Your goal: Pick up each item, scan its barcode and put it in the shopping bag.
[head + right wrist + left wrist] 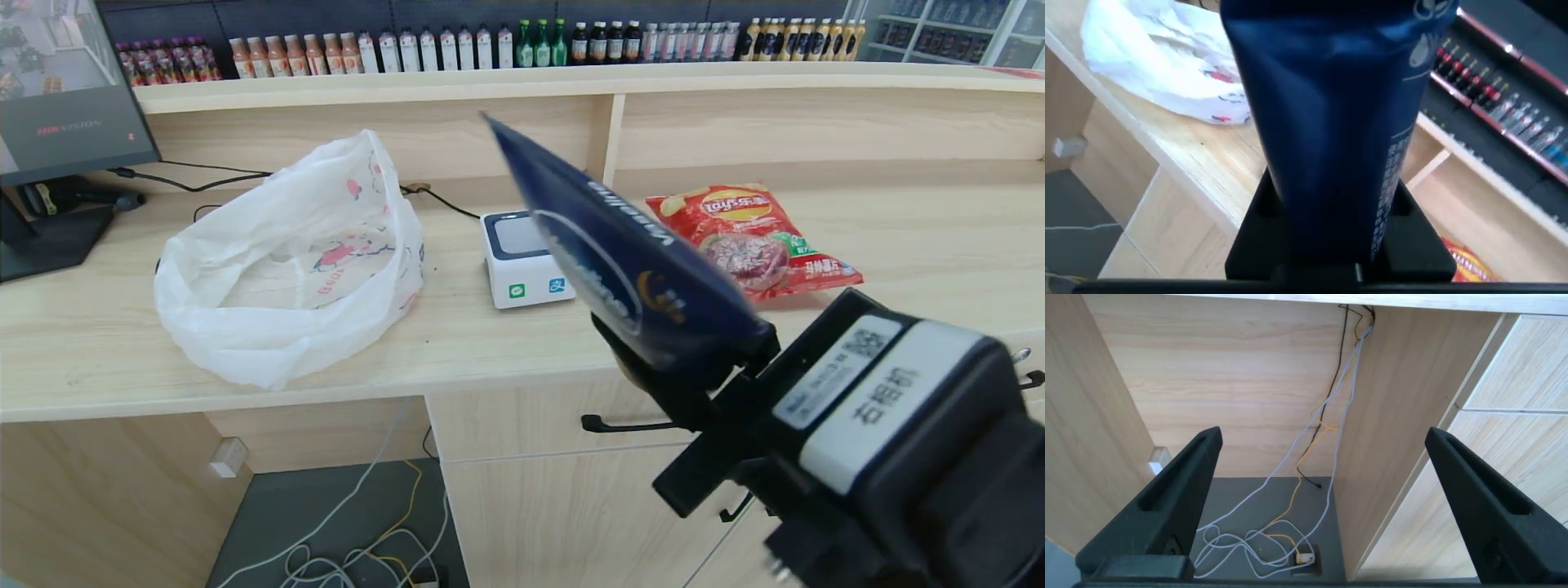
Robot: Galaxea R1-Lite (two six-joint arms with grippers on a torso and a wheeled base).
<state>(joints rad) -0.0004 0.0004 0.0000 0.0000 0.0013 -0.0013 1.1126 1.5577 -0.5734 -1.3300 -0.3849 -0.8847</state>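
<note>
Head view puts your right gripper [686,367] low and in front of the counter [490,351], its jaws clamped on the bottom end of a dark blue tube [620,253] that slants up and away in front of the white scanner [522,257]. The right wrist view has the same tube [1331,106] rising out of the gripper [1331,220], with a strip of fine print down one side; I can't tell whether the barcode is there or which way it faces. That is your first risk: if the code is turned away from the scanner's window, the pass will probably not read. The grip is at one end only, so most of the tube hangs out beyond the jaws, and a quick wrist turn could make it pivot or slide. Its tip is also still in front of the scanner, so reaching in carelessly might knock the box. The shopping bag [286,261] sits slumped to the left of the scanner with soft, uneven walls, so a release near the rim could fold it in or drop the tube onto the counter. The red chip bag [751,241] lies flat to the right, well clear. Your left gripper [1323,441] hangs below the counter with fingers wide apart, holding nothing, above loose cables [1282,539] on the floor, which could snag it if it drops lower.
</note>
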